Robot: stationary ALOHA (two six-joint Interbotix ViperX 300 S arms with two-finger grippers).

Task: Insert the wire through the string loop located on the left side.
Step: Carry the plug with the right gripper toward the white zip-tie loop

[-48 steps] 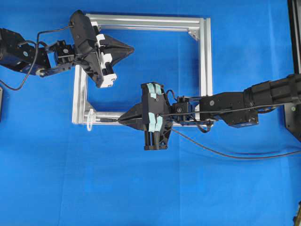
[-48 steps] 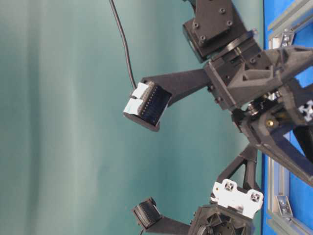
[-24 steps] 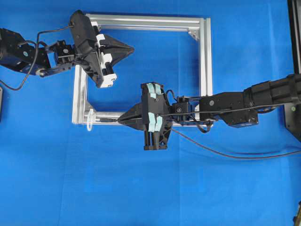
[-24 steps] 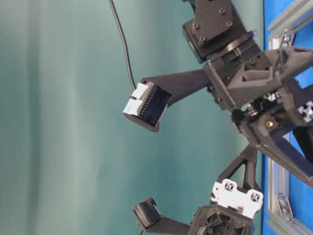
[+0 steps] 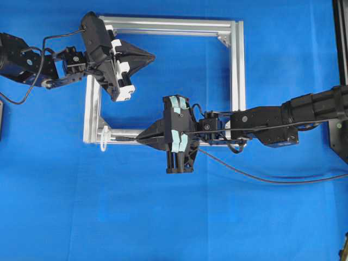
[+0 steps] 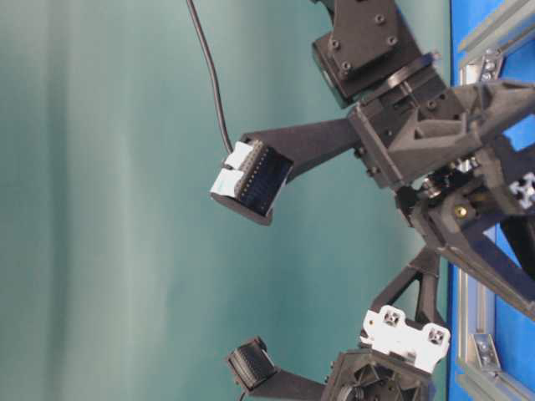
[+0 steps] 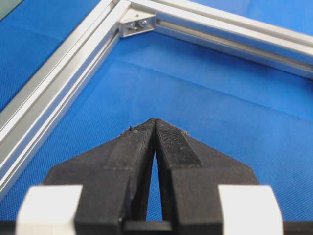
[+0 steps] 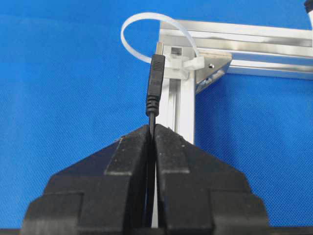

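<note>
Right wrist view: right gripper (image 8: 151, 128) is clamped on the wire (image 8: 155, 83), pinching it just behind the plug. The plug sticks out past the fingertips, pointing at the string loop (image 8: 142, 27). Tip sits at or just short of the loop's opening, near the white tie head on the frame (image 8: 254, 34) corner. Can't tell from this angle whether the tip has actually entered the loop; it overlaps the lower edge of the loop in the picture, but depth is ambiguous.

Overhead view agrees: right gripper (image 5: 142, 138) lies along the frame's bottom rail, plug end aimed left at the loop (image 5: 103, 140) on the bottom-left corner, a short gap visible between the two. So my read is not threaded yet. Rest of the wire (image 5: 261, 178) trails off to the right across the blue cloth (image 5: 163, 217).

Left gripper (image 7: 155, 128) is fully closed on nothing, hanging over the cloth inside the frame near the top-left corner, well apart from the loop.

Status: grasp done, alignment looks roughly done. Left: push the plug through the loop, likely pull some cable after it. Risk: the loop is floppy and the plug is off its centre, so it could just shove the loop aside.
</note>
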